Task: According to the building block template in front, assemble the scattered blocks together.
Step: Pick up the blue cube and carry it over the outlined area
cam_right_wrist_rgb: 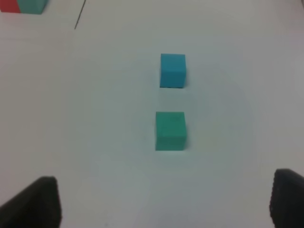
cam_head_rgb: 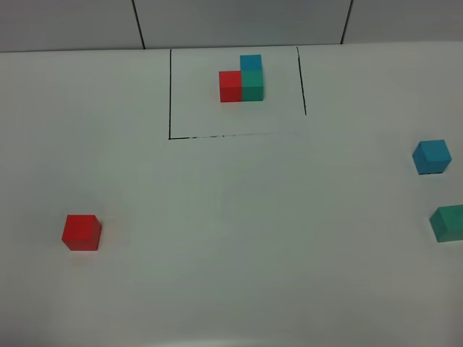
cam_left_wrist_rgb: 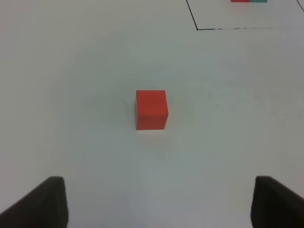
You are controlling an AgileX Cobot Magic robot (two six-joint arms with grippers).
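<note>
The building block template [cam_head_rgb: 242, 81] stands at the far middle of the white table inside black drawn lines: red and teal-green cubes side by side, a blue cube behind the green one. A loose red block [cam_head_rgb: 82, 233] [cam_left_wrist_rgb: 151, 109] lies at the near left. A loose sky-blue block [cam_head_rgb: 432, 157] [cam_right_wrist_rgb: 172, 70] and a teal-green block [cam_head_rgb: 448, 223] [cam_right_wrist_rgb: 170, 131] sit at the right edge. My left gripper [cam_left_wrist_rgb: 159, 204] hangs open, short of the red block. My right gripper [cam_right_wrist_rgb: 164, 204] hangs open, short of the green block. Neither gripper shows in the high view.
The black frame [cam_head_rgb: 170, 94] runs down the template's left, along its front and down its right. A grey panelled wall [cam_head_rgb: 239, 22] rises behind the table's far edge. The green block is partly cut off by the high view's right border.
</note>
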